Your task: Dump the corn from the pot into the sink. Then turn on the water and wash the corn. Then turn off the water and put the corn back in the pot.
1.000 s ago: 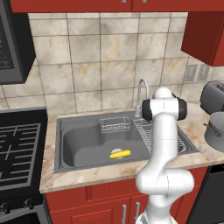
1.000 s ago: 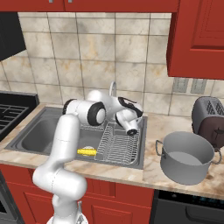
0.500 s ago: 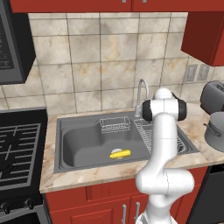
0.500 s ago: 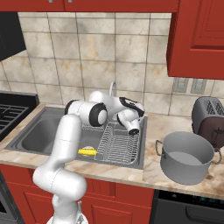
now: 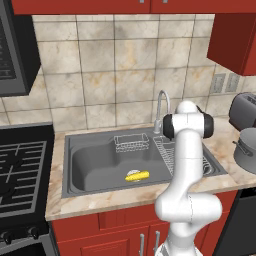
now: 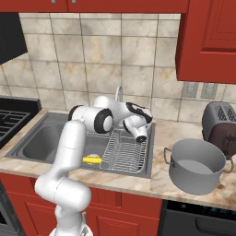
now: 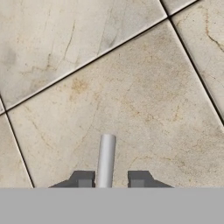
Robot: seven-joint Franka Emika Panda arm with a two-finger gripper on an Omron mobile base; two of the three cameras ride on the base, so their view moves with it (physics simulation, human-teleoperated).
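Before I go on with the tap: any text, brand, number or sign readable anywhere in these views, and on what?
None readable.
The toaster, the pot, the stove, the cabinets and the wall tiles show no lettering or labels.
The stove knobs are too small to tell whether they carry marks.

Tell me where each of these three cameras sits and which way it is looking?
Left base view: behind the arm's left, looking down at the sink, the corn and the tap; the white arm rises lower right.
Right base view: behind its right, over the sink, corn and pot; arm lower left.
Hand view: on the hand, facing wall tiles; gripper astride a grey rod.
Both base views share sink and corn.
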